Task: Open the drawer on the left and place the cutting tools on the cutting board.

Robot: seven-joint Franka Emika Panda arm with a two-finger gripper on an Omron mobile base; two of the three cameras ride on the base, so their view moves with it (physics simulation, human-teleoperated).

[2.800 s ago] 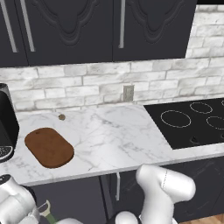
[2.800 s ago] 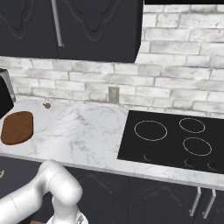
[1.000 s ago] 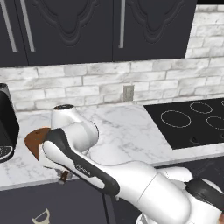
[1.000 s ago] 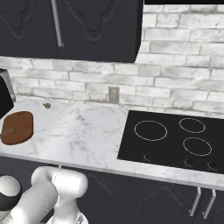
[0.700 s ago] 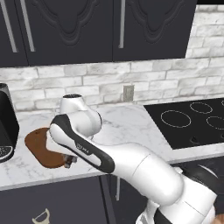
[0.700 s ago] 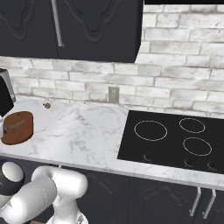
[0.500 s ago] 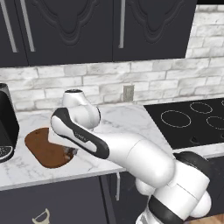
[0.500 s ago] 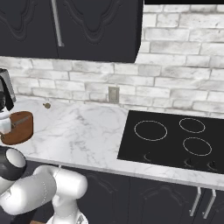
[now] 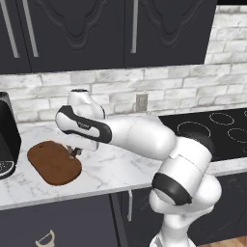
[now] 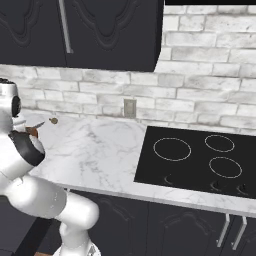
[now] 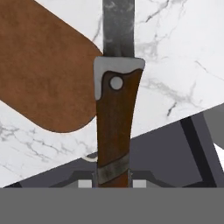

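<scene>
Fingers (image 11: 112, 183) closed on the lower end of a knife (image 11: 114, 127): brown wooden handle, silver bolster with one rivet, dark grey blade. In the hand view, long axis of the knife straight from 6 to 12 o'clock, handle at 6, blade pointing to 12 and running off the top edge. Held above the marble desk (image 11: 175, 65), just beside the rounded end of the cutting board (image 11: 41, 74), which spreads from the knife toward 9 and 10 o'clock; blade over bare marble, handle overlapping the board's edge in the picture, contact with the board impossible to tell

In the left base view, white arm reaching from 5 o'clock across toward 9 o'clock, wrist bent down over the desk (image 9: 111, 166), fingers (image 9: 75, 152) low at the 2 o'clock rim of the reddish-brown cutting board (image 9: 52, 162). Board flat on the marble, long axis from 10 to 4 o'clock. Black appliance (image 9: 7, 140) at the board's 9 o'clock, near but apart. Peeler (image 9: 45, 240) with cream head at 7 o'clock of that view, below the desk edge, in the dark space there; too little seen to tell what it rests on

In the right base view, black cooktop (image 10: 197, 160) at 3 o'clock
</scene>
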